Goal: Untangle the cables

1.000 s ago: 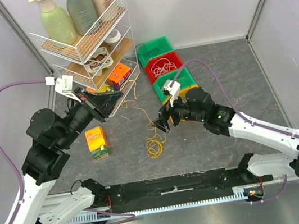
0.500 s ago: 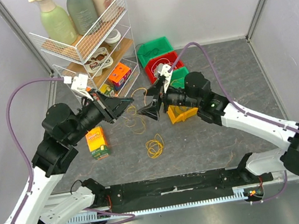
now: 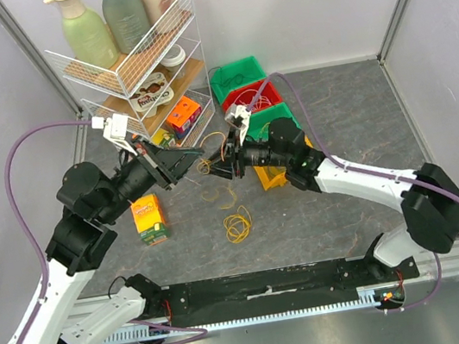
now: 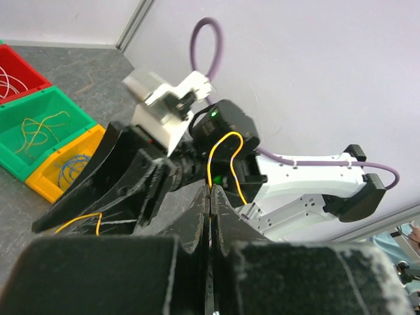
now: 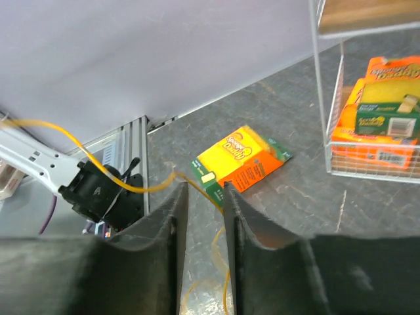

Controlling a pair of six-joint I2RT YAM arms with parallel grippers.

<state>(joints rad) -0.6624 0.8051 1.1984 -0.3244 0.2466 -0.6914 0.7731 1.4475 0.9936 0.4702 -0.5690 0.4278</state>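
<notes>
A thin yellow cable (image 4: 223, 141) loops up out of my left gripper (image 4: 211, 190), whose fingers are pressed shut on it. In the top view the left gripper (image 3: 199, 156) and right gripper (image 3: 212, 169) meet tip to tip above the floor. The same yellow cable (image 5: 98, 172) crosses the tips of my right gripper (image 5: 205, 190) and drops between its fingers, which stand a narrow gap apart and do not pinch it. More yellow cable lies coiled on the floor (image 3: 238, 223) below them.
A wire rack (image 3: 134, 65) with bottles and boxes stands at the back left. Green (image 3: 239, 74), red (image 3: 251, 97), green (image 3: 277, 116) and yellow (image 3: 272, 176) bins hold more cables. An orange box (image 3: 148, 218) lies on the floor.
My right gripper moved over to meet the left gripper, and its jaws narrowed from wide open around the cable. The left arm moved only a little, still shut on the cable.
</notes>
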